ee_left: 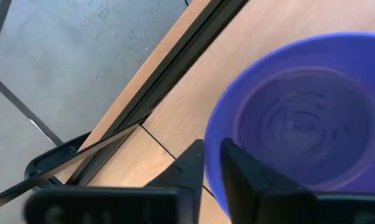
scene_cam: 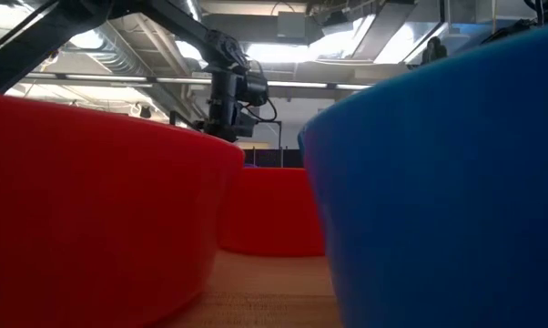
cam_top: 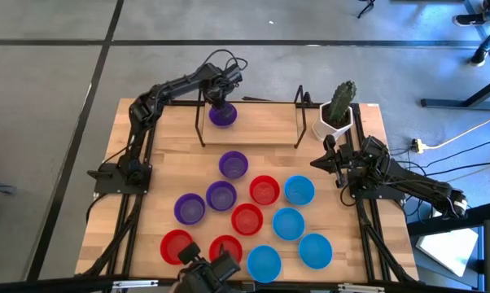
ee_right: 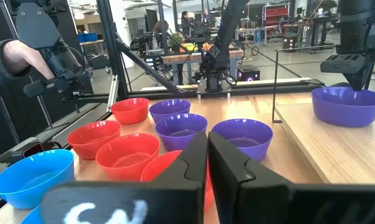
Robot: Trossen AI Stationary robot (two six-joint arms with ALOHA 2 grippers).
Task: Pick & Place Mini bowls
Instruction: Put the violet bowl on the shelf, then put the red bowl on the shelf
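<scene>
left tool (cam_top: 221,104) is seen astride the rim of a purple bowl (cam_top: 223,115) on the raised shelf (cam_top: 261,122), fingers barely parted; grip cannot be told. placing step judged; release and lift called for next. right tool (cam_top: 336,160) clenched, empty, parked near cactus pot (cam_top: 336,122). remaining bowls (cam_top: 265,216) spread on wooden counter (cam_top: 147,207).

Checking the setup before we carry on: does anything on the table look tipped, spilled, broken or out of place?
Nothing stands out. The mini bowls on the table sit upright and apart. One purple bowl sits alone on the raised platform, with the left tool at its rim. The cactus pot stands upright.
</scene>
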